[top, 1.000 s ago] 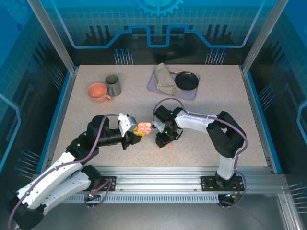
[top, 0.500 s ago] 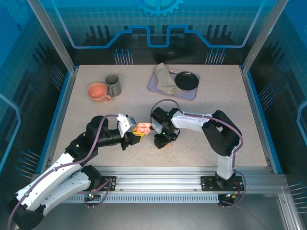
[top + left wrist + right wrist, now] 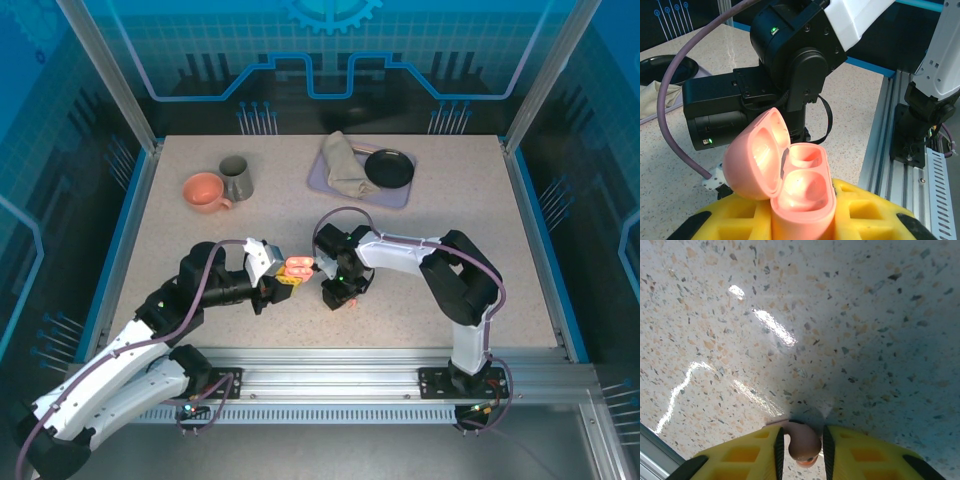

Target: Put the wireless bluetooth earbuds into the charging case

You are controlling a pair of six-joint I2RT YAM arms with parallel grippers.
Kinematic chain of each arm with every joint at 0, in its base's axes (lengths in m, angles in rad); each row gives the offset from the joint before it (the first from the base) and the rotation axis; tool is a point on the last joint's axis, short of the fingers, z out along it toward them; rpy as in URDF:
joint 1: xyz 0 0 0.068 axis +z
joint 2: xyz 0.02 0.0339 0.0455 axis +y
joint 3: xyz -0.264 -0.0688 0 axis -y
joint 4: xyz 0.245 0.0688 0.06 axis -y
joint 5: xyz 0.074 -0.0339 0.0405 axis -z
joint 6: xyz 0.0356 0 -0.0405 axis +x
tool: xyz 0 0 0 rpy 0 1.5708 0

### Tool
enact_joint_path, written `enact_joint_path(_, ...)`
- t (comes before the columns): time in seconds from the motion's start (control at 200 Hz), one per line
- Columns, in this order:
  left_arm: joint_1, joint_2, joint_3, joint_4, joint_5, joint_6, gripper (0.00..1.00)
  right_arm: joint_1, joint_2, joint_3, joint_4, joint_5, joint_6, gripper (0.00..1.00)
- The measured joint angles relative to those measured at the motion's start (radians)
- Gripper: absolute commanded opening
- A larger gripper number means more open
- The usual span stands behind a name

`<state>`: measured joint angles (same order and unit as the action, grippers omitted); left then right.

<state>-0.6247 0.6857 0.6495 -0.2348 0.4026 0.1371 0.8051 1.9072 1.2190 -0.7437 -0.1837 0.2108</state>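
Note:
My left gripper [image 3: 288, 274] is shut on a salmon-pink charging case [image 3: 802, 192], held upright between its yellow fingers [image 3: 875, 215]. The case's lid [image 3: 752, 155] is hinged open to the left, and both wells inside look empty. In the top view the case [image 3: 299, 266] sits just left of my right gripper [image 3: 340, 297], which points down at the table. In the right wrist view a salmon-pink earbud [image 3: 802, 441] sits between the yellow fingers [image 3: 867, 455], which are closed in on it at the tabletop. No other earbuds show.
An orange cup [image 3: 205, 191] and a grey mug [image 3: 236, 178] stand at the back left. A purple tray [image 3: 400, 192] at the back holds a folded cloth [image 3: 345, 165] and a black dish [image 3: 389, 168]. The aluminium rail [image 3: 380, 357] runs along the near edge.
My right arm has shifted a little to the left, towards the case, staying low over the earbud. The left gripper and case have barely moved.

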Motion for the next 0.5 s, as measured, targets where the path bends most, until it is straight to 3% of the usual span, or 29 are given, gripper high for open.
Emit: enact_joint_path(0.5,0.0,0.0,0.0,0.0,-0.006,-0.001,0.0,-0.008,-0.053,-0.055,0.05,-0.011,0.01,0.26)
